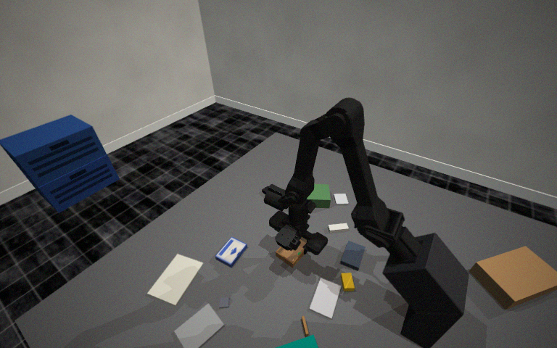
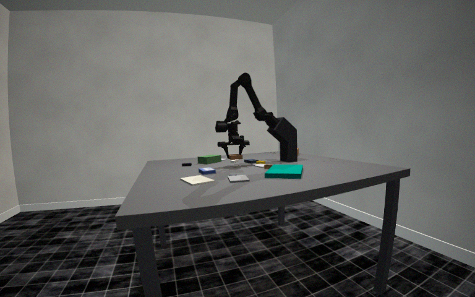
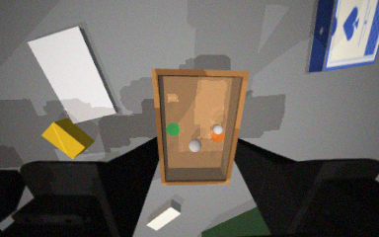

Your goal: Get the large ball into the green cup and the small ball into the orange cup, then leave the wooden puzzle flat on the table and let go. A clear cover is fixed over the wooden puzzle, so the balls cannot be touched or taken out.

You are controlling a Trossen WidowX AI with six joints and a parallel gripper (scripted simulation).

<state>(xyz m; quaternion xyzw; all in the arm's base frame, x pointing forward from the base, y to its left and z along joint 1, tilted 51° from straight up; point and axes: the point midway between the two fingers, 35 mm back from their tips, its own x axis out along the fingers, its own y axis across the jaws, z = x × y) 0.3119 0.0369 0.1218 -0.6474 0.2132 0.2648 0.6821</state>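
The wooden puzzle (image 3: 159,123) (image 1: 289,257) (image 2: 235,156) is a small tan tray under a clear cover. My gripper (image 3: 195,139) (image 1: 294,245) (image 2: 235,153) is shut on its two long sides and seems to hold it just above the table. In the wrist view the green cup (image 3: 173,129) sits near the left wall and is empty. The orange cup (image 3: 218,137) is near the right wall. The small white ball (image 3: 217,129) rests at the orange cup's upper edge. The large white ball (image 3: 194,145) lies between the two cups, touching neither.
Around the puzzle lie a yellow block (image 3: 66,138) (image 1: 347,281), a white sheet (image 3: 71,74) (image 1: 325,297), a blue card (image 3: 345,32) (image 1: 230,251), a small white block (image 3: 164,218) (image 1: 338,227), a green block (image 1: 319,195) (image 2: 209,159) and a slate block (image 1: 352,254). A teal slab (image 2: 283,171) lies near the front.
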